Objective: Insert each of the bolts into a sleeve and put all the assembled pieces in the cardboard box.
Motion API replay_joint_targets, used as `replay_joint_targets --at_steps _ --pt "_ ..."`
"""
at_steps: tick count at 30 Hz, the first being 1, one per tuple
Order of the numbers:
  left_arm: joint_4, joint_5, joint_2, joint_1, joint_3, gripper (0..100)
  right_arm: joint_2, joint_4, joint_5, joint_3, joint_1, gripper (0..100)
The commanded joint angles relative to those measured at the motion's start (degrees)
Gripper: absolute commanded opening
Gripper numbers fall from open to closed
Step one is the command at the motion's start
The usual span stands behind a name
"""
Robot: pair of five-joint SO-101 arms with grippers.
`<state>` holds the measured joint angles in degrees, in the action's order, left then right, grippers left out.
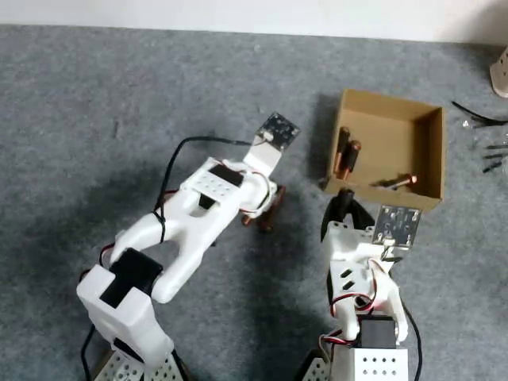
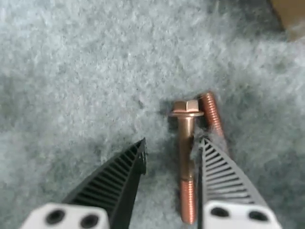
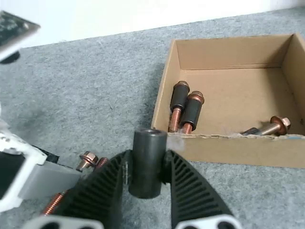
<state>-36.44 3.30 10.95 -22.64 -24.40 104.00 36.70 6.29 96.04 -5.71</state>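
Note:
Two copper bolts lie side by side on the grey carpet. In the left wrist view my left gripper [image 2: 172, 143] stands open low over them: one bolt [image 2: 187, 157] lies between the fingers, the other bolt [image 2: 212, 114] sits just outside one finger. From above, that gripper [image 1: 268, 208] covers most of the bolts [image 1: 258, 221]. My right gripper [image 3: 147, 157] is shut on a black sleeve [image 3: 148, 143], held upright just in front of the cardboard box [image 3: 228, 150]. Three bolt-in-sleeve pieces lie inside, two together [image 3: 186, 107] and one apart [image 3: 269, 128].
The box [image 1: 381, 194] sits right of centre, with my right gripper [image 1: 343, 208] near its front left corner. Loose dark bits [image 1: 486, 135] lie at the far right edge. Open carpet stretches to the left and back.

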Motion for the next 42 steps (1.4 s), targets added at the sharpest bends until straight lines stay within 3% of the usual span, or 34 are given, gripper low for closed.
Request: replay_joint_targets --at_steps 1,8,13,20,31,35,42 --pt "-0.4 -0.2 1.9 -0.5 2.0 17 1.3 -1.6 -0.7 4.8 0.9 0.5" --pt "-10.7 -0.1 9.4 -0.7 12.7 17 1.3 -1.6 -0.8 4.8 0.9 0.5" --pt "-12.1 0.4 10.9 -1.2 14.5 17 1.3 -1.7 -0.8 4.8 0.9 0.5" --pt "-12.1 8.7 11.0 -4.0 14.5 17 1.3 -2.9 -3.3 4.9 0.9 0.5" --pt "-14.9 8.3 11.3 -4.0 16.2 17 1.3 -4.0 -3.3 5.1 0.9 0.5" --pt "-16.9 2.6 11.4 -4.1 18.3 17 1.3 -4.1 -3.3 5.1 0.9 0.5" --pt "-16.6 2.3 11.5 -5.7 18.1 17 1.3 -4.1 -3.4 5.1 0.9 0.5"
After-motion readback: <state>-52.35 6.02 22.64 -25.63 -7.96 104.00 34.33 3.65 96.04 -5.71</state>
